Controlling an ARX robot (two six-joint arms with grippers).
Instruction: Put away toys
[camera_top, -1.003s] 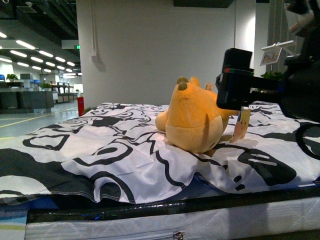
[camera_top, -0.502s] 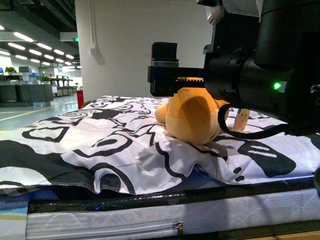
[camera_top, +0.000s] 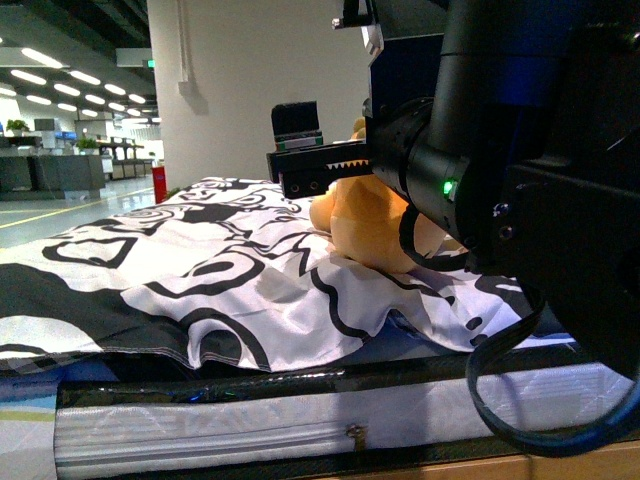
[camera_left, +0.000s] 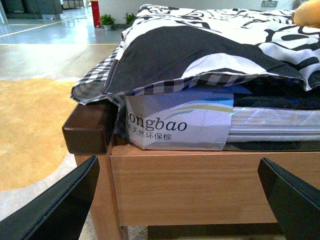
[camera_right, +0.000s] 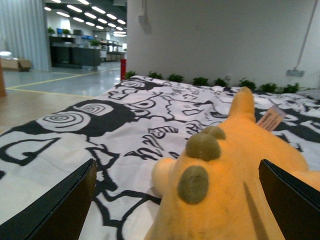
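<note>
Now: right gripper (camera_right: 176, 167) spread wide, facing plush toy (camera_right: 225, 190)
Risk: pinching only the ears, or snagging loose sheet (camera_top: 230, 280) at toy's 6 o'clock, so the plush could slip

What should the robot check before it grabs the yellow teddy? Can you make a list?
1. Is the right gripper open: ok, jaws wide apart.
2. Is the plush toy lined up: not ok, it sits right of centre ahead of the right gripper.
3. Is the plush toy held: not ok, nothing is closed on it.
4. Is the patterned sheet safe from pinching: cannot tell, it wrinkles by the plush toy.
5. Is the left gripper out of the way: ok, open, low by the bed frame.
6. A place for the plush toy: cannot tell, no box in view.
</note>
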